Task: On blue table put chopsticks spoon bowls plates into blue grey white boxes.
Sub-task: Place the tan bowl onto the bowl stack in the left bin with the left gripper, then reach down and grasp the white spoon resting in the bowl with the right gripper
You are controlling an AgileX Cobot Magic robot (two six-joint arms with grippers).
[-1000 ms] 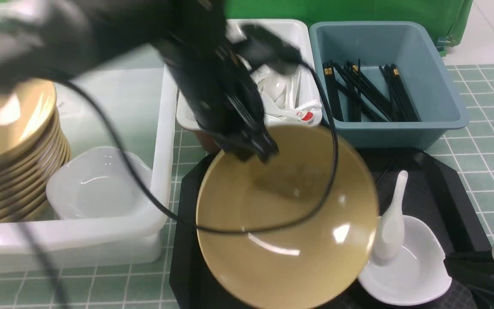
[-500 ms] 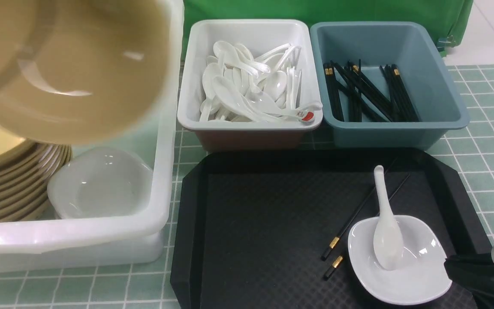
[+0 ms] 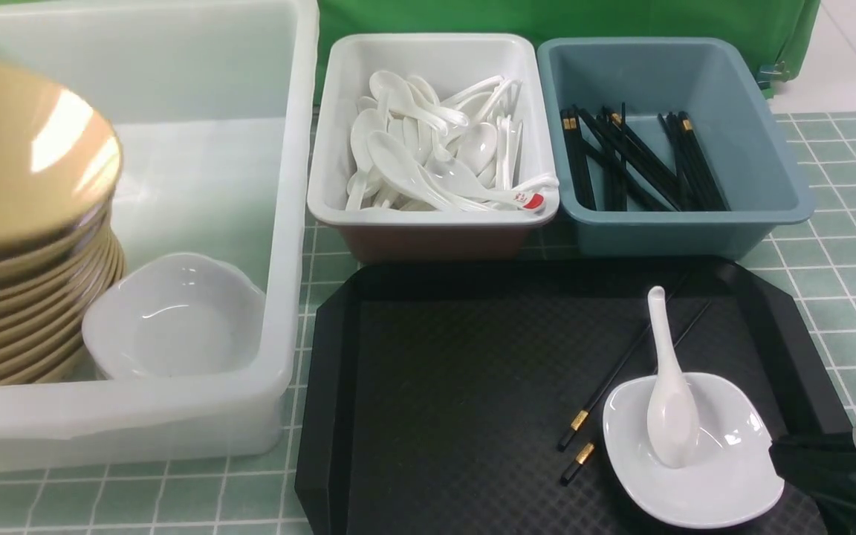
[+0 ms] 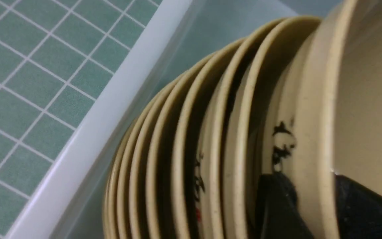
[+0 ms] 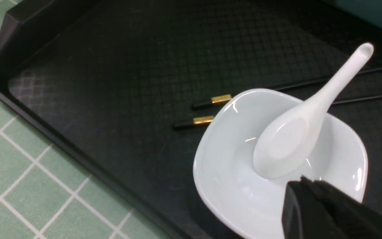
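A stack of tan bowls [image 3: 27,297] stands at the left of the large translucent white box [image 3: 290,223], with the top bowl [image 3: 19,148] tilted. In the left wrist view my left gripper [image 4: 310,179] straddles that top bowl's [image 4: 370,99] rim, one finger inside and one outside; whether it still presses does not show. A white plate [image 3: 725,475] on the black tray [image 3: 435,386] holds a spoon [image 3: 669,401], and two chopsticks [image 3: 579,420] lie beside it. My right gripper [image 5: 305,182] is shut and empty, well above the plate's [image 5: 230,176] right rim.
Another white plate [image 3: 175,319] sits in the large box beside the stack. The white box [image 3: 324,200] holds several spoons [image 3: 428,156]. The slate-blue box [image 3: 695,223] holds several chopsticks [image 3: 636,160]. All stand on the blue table [image 3: 829,267], with a green backdrop behind.
The left arm carried the tan bowl off the black tray, swung it left over the large box, and it now rests on the stack. The plate, spoon and chopsticks are uncovered. The right gripper has stayed put.
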